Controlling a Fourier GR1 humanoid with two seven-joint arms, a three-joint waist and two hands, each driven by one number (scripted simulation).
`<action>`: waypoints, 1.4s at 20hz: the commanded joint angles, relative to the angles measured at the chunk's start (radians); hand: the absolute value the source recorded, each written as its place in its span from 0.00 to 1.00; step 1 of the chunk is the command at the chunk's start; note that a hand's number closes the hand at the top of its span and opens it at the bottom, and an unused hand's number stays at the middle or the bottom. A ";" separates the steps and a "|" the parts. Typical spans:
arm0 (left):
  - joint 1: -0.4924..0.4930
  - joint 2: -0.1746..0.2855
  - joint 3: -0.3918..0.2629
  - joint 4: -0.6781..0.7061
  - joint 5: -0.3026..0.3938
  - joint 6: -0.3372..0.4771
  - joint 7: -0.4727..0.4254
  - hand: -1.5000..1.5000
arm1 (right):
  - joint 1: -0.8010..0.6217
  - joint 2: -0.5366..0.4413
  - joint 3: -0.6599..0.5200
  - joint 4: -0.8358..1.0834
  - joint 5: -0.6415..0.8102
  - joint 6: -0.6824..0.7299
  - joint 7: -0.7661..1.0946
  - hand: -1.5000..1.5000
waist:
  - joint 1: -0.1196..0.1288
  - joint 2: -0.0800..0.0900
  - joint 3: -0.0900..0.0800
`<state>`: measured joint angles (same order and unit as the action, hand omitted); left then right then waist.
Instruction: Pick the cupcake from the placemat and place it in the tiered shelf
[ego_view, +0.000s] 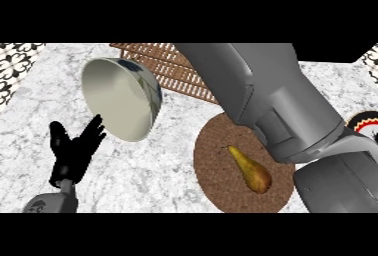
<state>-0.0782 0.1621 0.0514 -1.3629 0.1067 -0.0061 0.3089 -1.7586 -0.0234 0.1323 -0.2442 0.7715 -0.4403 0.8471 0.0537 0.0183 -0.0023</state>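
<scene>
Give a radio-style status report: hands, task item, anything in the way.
Left hand open, resting lower left. Right hand out of view, forearm over placemat. Cupcake not visible; pear on placemat. Bowl beside slatted shelf.

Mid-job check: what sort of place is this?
Probably a kitchen counter: a marbled worktop, a large ceramic bowl, and a pear lying on a round brown placemat.

One pear (251, 172), one round placemat (212, 162), one ceramic bowl (122, 100), one slatted shelf (177, 70) (partly behind the forearm (273, 100)).
</scene>
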 joint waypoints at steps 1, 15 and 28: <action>0.007 -0.011 -0.006 0.026 -0.010 -0.005 -0.043 0.50 | -0.038 0.022 -0.015 0.032 0.004 -0.016 0.003 1.00 | 0.006 0.002 -0.001; -0.005 0.016 0.019 0.035 0.022 -0.046 -0.013 0.50 | 0.000 0.005 -0.138 -0.037 -0.055 -0.317 0.016 0.00 | 0.000 0.000 0.000; 0.040 0.011 0.021 0.025 0.001 -0.025 -0.027 0.50 | -0.008 -0.093 -0.233 -0.108 -0.050 -0.560 -0.028 0.00 | -0.030 -0.014 0.000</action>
<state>-0.0624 0.1694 0.0695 -1.3431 0.1064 -0.0226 0.2882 -1.7518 -0.0786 -0.1048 -0.3587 0.6797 -0.8819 0.7672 0.0332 0.0085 -0.0011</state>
